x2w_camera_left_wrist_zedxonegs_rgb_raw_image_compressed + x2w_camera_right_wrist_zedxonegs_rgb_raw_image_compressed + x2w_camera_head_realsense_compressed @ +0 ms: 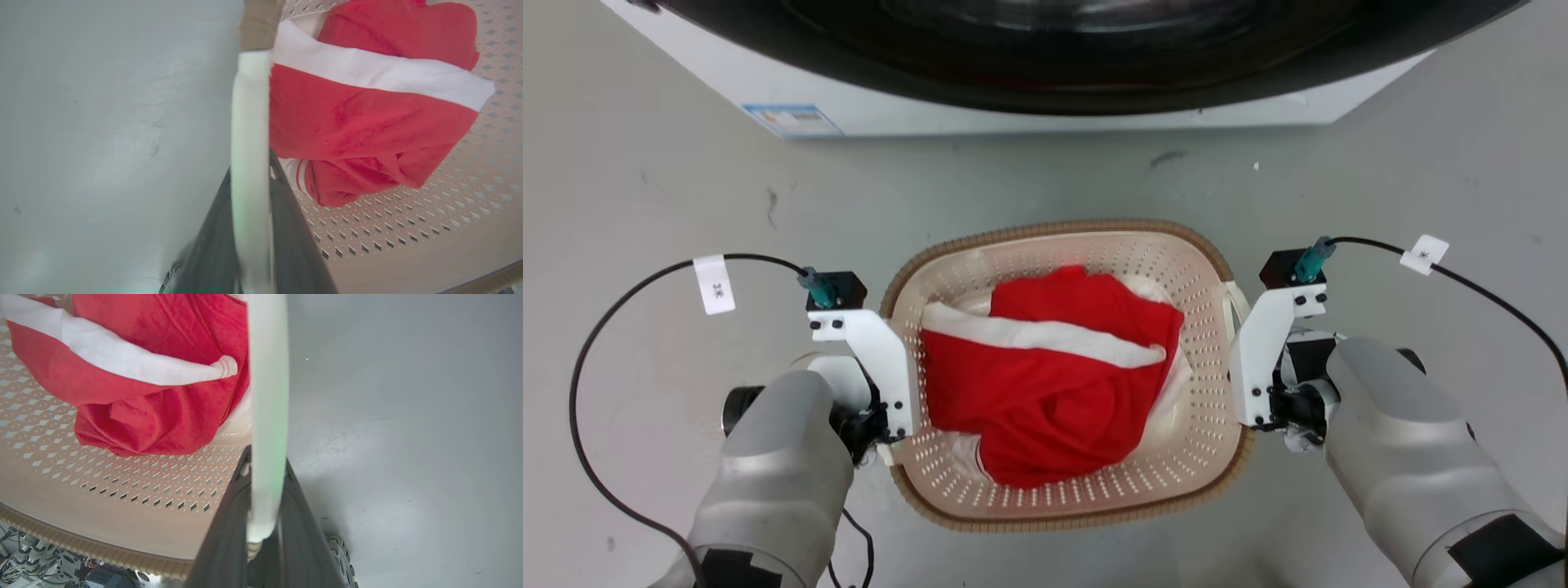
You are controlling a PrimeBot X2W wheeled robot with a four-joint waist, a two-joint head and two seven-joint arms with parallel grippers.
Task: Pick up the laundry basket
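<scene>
Evidently, on the head view, a cream perforated plastic laundry basket with a brown woven-look rim (1176, 457) lies centred on the grey floor (645, 163), near the white washing machine (1045, 118), and contains a crumpled red-and-white garment (1045, 384). The left gripper (886, 433) is against its left side and the right gripper (1262, 408) against its right; white brackets hide the fingers here. On the left wrist view, the white left-side handle (250, 122) runs between two dark fingers (294, 228), which appear clamped narrowly on it. On the right wrist view, the white right-side handle (267, 396) passes likewise between that gripper's fingers (229, 522), closed upon it. Whether the basket is clear of the floor cannot be told. Assessment: both grips established, lift in hand. Recommend raising both arms together at an equal rate, rim level so the garment does not slide, and away from the machine front.
</scene>
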